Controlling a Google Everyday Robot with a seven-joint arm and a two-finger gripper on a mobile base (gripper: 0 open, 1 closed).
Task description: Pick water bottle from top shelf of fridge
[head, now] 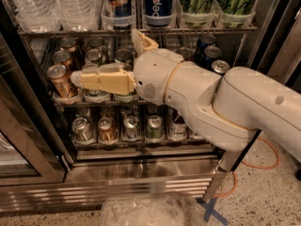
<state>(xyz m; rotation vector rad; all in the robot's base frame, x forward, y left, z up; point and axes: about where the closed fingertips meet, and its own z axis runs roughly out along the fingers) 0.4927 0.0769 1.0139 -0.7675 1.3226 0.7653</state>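
Clear ribbed water bottles (75, 6) stand in lane trays at the left end of the top shelf (207, 30) of the fridge (141, 173); their caps are cut off by the frame's top edge. My gripper (103, 55) is inside the fridge, below the top shelf, in front of the middle rack of cans. It is open and empty. One tan finger (101, 80) points left towards a copper can (60, 80). The other finger (142, 40) points up, just under the top shelf wire. The bottles are above and to the left of the gripper.
On the top shelf, right of the bottles, stand a Red Bull can (117, 1), a Pepsi can (158, 4) and green bottles (218, 1). Two lower racks hold soda cans (107, 130). The glass door (21, 145) at the left is shut. A crumpled plastic bag (150, 211) lies on the floor.
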